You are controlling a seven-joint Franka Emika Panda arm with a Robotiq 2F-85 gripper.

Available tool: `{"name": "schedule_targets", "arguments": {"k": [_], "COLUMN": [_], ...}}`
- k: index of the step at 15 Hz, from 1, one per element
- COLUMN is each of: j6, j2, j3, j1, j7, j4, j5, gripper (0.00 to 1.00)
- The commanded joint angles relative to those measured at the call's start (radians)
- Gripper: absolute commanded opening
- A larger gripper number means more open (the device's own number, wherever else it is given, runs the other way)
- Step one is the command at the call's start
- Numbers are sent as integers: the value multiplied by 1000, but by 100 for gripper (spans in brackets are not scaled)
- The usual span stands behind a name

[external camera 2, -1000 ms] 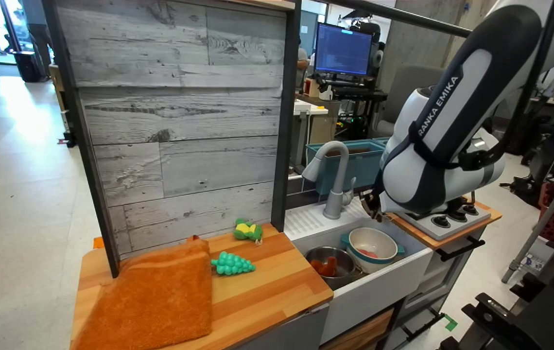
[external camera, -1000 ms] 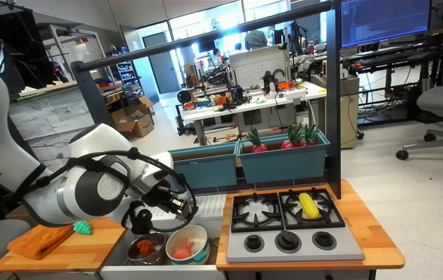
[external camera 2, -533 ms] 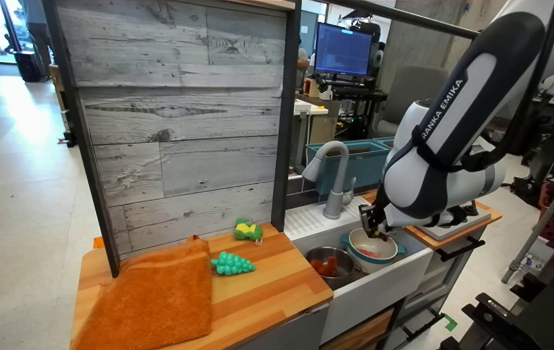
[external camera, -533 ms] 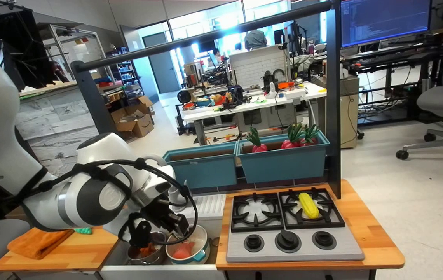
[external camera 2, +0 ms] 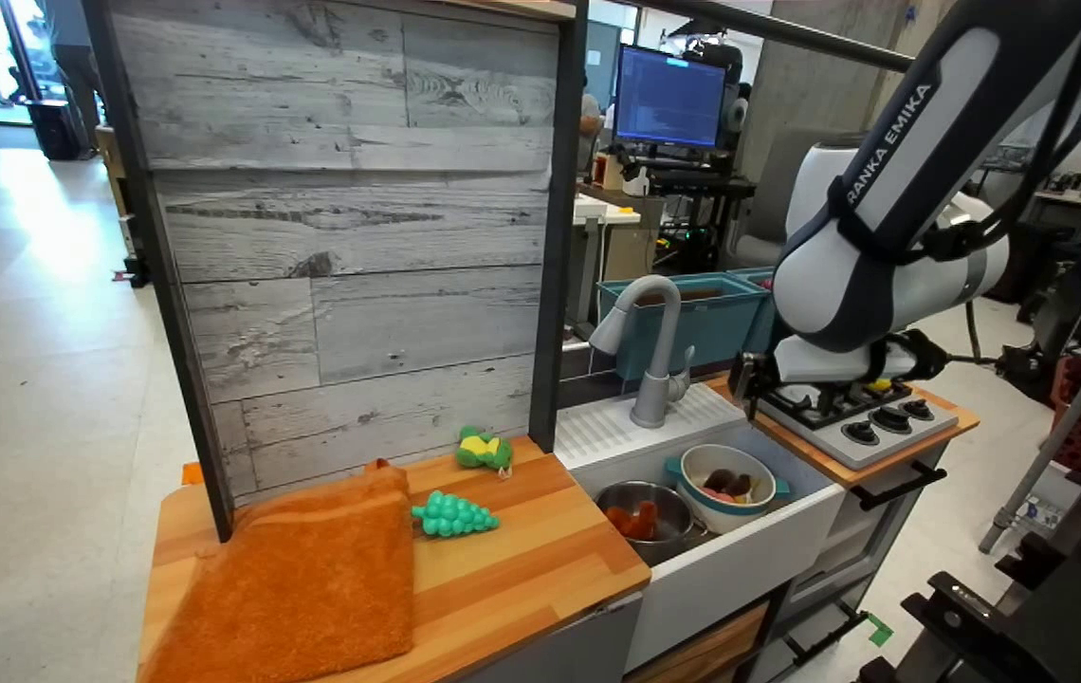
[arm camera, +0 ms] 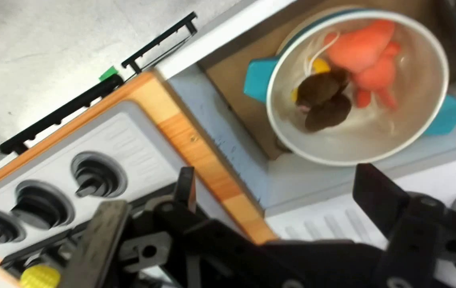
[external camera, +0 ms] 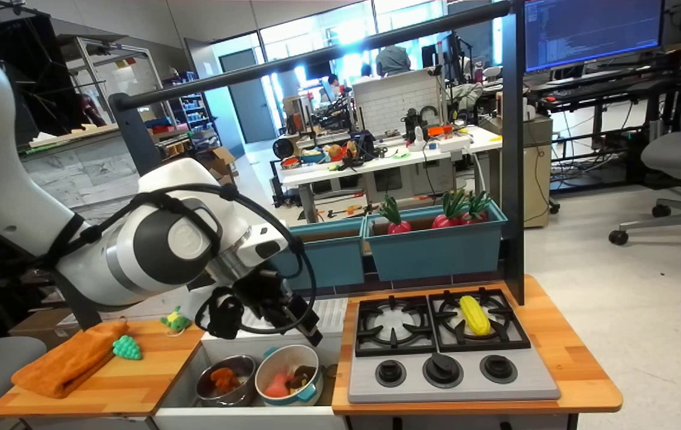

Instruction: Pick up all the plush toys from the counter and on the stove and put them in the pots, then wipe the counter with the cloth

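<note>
In the wrist view my gripper [arm camera: 274,172] stands open with nothing between its fingers, beyond the rim of the teal-handled pot [arm camera: 396,136]. A coral plush toy [arm camera: 362,52] and a brown one [arm camera: 326,98] with yellow bits lie inside that pot. An orange-red toy [external camera 2: 633,522] sits in the steel pot [external camera: 238,396] beside it. On the wooden counter [external camera 2: 522,579] are a green-and-yellow toy [external camera 2: 484,449] and a teal bumpy one [external camera 2: 455,515]. A yellow toy [external camera: 475,315] rests on the stove [external camera: 394,382]. The orange cloth [external camera 2: 322,579] lies folded on the counter.
Both pots stand in the sink, whose white front wall [external camera 2: 730,579] runs along them. Behind it rises a grey faucet [external camera 2: 659,351]. Planters [external camera: 436,254] hang at the back, and a dark post [external camera: 514,155] stands by the stove.
My gripper dipped toward the teal-handled pot, then rose and moved toward the stove side. Its jaws have opened, and the brown toy now shows inside that pot.
</note>
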Motion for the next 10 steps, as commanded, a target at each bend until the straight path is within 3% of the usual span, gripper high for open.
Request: {"name": "schedule_targets", "arguments": {"k": [1, 2, 3, 4, 7, 10], "j6": [-116, -180, -272, -161, -249, -172], "j2": [-79, -97, -134, -66, -122, -185], "j3": [-173, -217, -222, -168, -198, -59], "j1": [75, 76, 31, 31, -13, -128], "j7": [117, 132, 85, 126, 115, -61], "j4": [-47, -51, -47, -9, -17, -49], "j5": [-56, -81, -121, -112, -154, -173], "gripper": [100, 100, 100, 100, 100, 100]}}
